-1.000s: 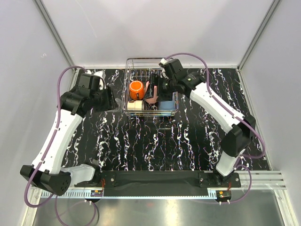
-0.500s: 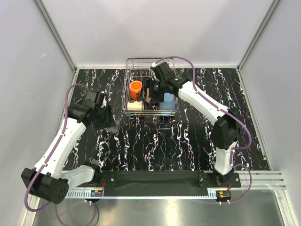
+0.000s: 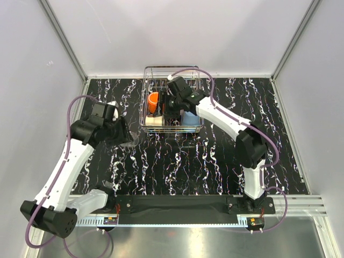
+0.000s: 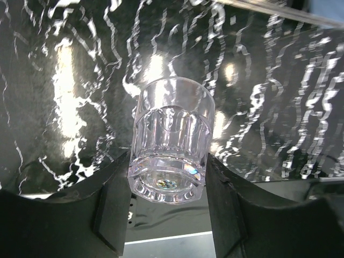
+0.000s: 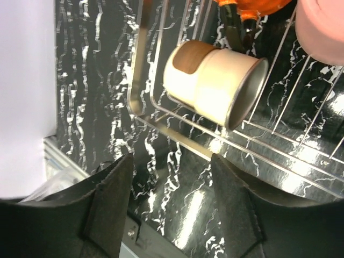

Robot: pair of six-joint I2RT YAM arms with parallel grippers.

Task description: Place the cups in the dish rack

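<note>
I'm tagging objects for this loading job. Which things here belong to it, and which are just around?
Belongs to the job: dish rack; orange mug, beige cup, light blue cup and pink tumbler in it; clear glass in the left gripper.
Just there: marbled table; purple cables.

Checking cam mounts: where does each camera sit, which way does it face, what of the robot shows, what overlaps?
Top external: above and behind the bases, looking down on the table; both whole arms show.
Left wrist: on that wrist, facing the table along the left gripper, shut on a clear glass.
Right wrist: on that wrist, facing down past the open right gripper at the dish rack corner and a tipped beige cup.
Shared: top external and right wrist both show dish rack, beige cup, orange mug.
</note>
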